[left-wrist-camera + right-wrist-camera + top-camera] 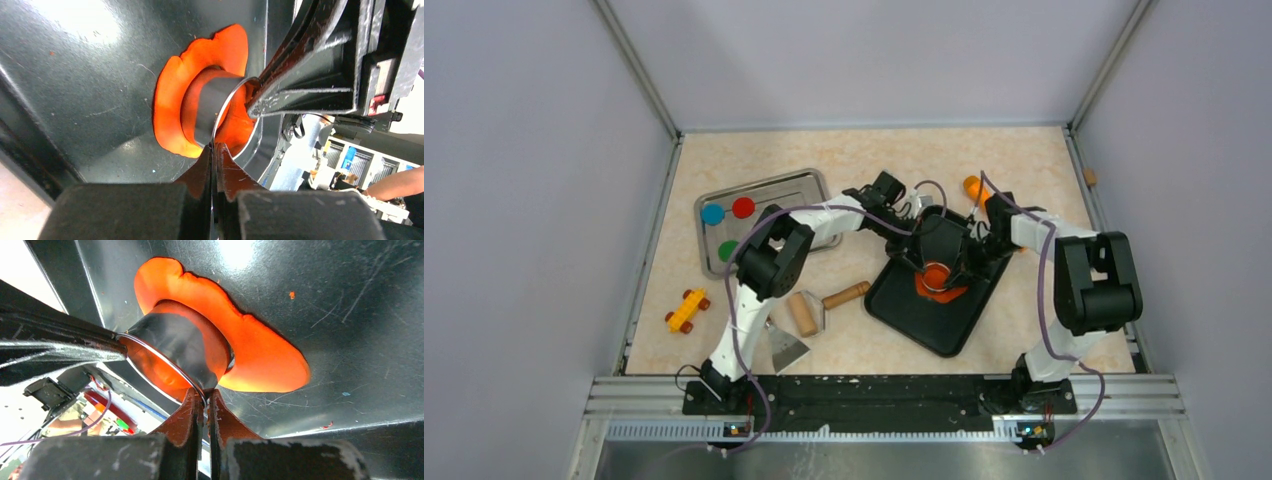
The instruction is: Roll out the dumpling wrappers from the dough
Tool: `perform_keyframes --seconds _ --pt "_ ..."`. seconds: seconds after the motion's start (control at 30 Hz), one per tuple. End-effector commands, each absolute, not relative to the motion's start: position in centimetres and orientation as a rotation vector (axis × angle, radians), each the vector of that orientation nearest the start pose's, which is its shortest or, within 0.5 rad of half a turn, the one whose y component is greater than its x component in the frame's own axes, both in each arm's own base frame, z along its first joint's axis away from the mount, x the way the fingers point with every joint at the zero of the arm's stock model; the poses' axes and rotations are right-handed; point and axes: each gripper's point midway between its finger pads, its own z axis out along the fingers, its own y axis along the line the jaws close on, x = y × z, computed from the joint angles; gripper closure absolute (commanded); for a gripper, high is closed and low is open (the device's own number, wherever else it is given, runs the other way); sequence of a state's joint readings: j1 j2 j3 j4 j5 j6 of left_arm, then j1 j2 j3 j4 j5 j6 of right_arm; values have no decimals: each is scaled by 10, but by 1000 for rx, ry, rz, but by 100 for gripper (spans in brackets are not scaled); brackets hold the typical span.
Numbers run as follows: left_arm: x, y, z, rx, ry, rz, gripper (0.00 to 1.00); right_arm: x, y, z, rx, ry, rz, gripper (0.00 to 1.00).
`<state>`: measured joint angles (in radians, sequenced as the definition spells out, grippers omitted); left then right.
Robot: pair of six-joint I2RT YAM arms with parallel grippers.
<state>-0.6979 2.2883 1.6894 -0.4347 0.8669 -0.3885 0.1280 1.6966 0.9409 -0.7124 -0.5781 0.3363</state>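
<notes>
A flattened sheet of orange dough [929,288] lies on the black tray [924,325]. A round metal cutter ring [936,275] stands pressed into it. My left gripper [921,262] is shut on the ring's rim; the left wrist view shows its tips [216,148] pinching the thin metal wall [212,107] over the dough [170,100]. My right gripper [956,268] is shut on the opposite rim; the right wrist view shows its tips [205,396] clamped on the ring [175,342], dough [260,360] spread beyond it.
A wooden rolling pin [822,303] and a metal scraper [786,348] lie left of the black tray. A steel tray [809,190] with blue, red and green discs sits at back left. A yellow toy car [687,310] is at left; a long orange piece [973,186] behind.
</notes>
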Motion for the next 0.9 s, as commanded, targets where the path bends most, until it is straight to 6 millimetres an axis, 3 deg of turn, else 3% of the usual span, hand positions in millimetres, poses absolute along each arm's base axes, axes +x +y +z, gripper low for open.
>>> perform_keyframes --seconds 0.0,0.3,0.63,0.87 --pt "317 -429 7 816 2594 -1233 100 187 171 20 184 3170 1042 100" --pt "311 -428 8 815 2604 -1256 100 214 161 23 111 3126 915 100" --pt "291 -413 11 825 2635 -1240 100 235 130 28 106 3081 786 100" --pt "291 -411 24 834 2601 -1248 100 248 138 39 35 3009 866 100"
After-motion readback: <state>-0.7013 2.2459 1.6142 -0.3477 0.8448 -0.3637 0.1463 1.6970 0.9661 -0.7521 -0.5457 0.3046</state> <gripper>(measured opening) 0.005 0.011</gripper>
